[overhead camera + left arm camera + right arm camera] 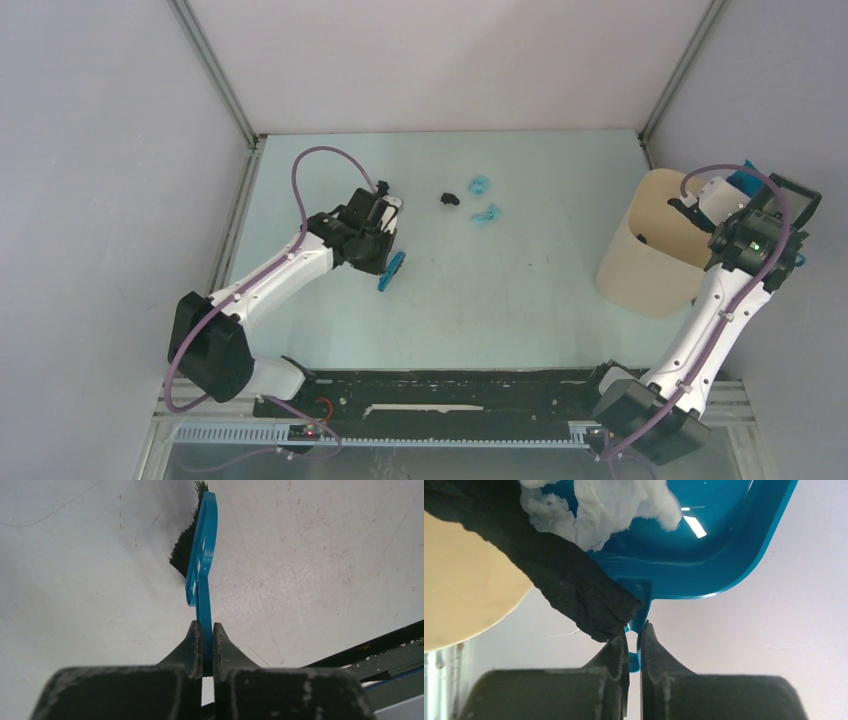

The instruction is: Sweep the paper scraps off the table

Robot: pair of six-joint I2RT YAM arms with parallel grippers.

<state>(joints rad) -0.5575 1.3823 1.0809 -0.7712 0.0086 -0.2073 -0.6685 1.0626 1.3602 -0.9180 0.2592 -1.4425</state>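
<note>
My left gripper is shut on the handle of the blue hand brush, also in the left wrist view, bristles toward the pale mint-green table. Three paper scraps lie right of it: a black lump and two light blue ones. My right gripper is shut on the handle tab of the blue dustpan, held above the beige bin. White paper rests in the tilted pan and a black strip hangs over its edge.
The tall beige bin stands at the table's right edge, its rim in the right wrist view. Grey walls and metal frame posts enclose the table. A black rail runs along the near edge between the arm bases.
</note>
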